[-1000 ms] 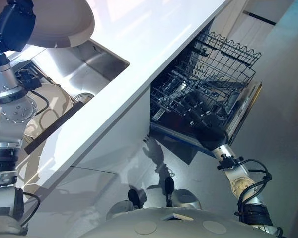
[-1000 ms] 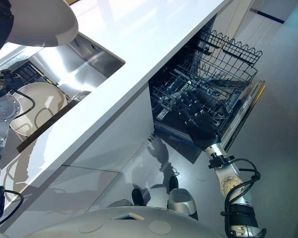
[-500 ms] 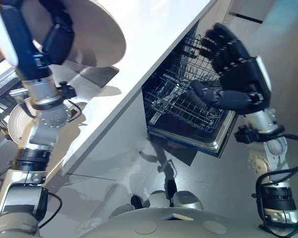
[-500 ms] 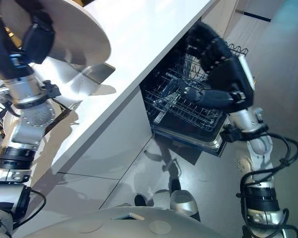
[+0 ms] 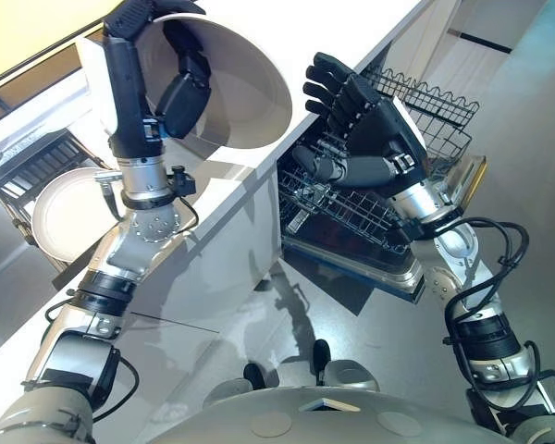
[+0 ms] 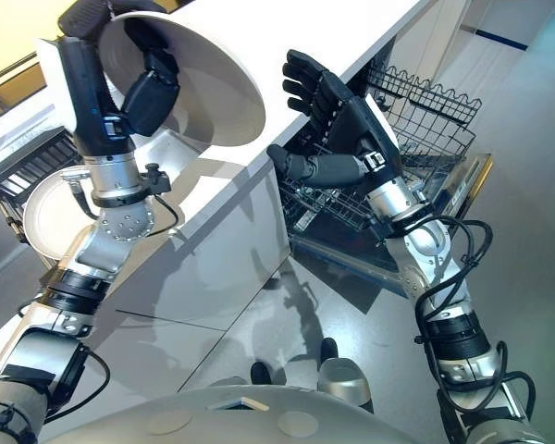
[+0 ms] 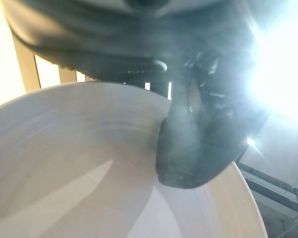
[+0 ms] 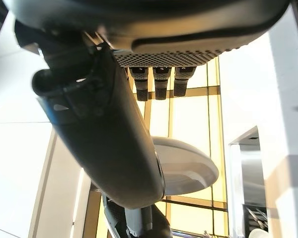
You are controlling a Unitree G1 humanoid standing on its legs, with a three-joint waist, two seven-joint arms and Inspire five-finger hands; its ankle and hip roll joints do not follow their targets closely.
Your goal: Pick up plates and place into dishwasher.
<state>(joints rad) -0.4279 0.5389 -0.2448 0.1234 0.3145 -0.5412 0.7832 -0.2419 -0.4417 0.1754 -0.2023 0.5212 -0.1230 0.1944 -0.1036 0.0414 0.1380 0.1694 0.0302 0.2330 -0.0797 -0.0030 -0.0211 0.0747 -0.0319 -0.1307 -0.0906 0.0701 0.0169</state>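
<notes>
My left hand [image 5: 180, 95] is raised above the counter, shut on a large white plate [image 5: 236, 92]: the thumb [image 7: 188, 148] presses its inner face and the fingers wrap its rim. The plate [image 7: 79, 188] is tilted, with its face turned toward my right hand [image 5: 379, 129]. That hand hangs open with fingers spread, a short way from the plate's edge and in front of the dishwasher. The dishwasher's wire racks [image 5: 430, 116] are pulled out. A second white plate [image 5: 69, 213] lies low on the left.
The white counter [image 5: 351, 32] runs diagonally between the sink side and the dishwasher. The dishwasher's door [image 5: 462, 199] hangs open over the grey floor [image 5: 536, 139]. A dark dish rack [image 5: 37, 166] stands beside the second plate.
The camera has barely shifted. My left hand has carried the plate rightward over the counter. My right hand has risen from near the dishwasher door to just beside the plate, fingers spread.
</notes>
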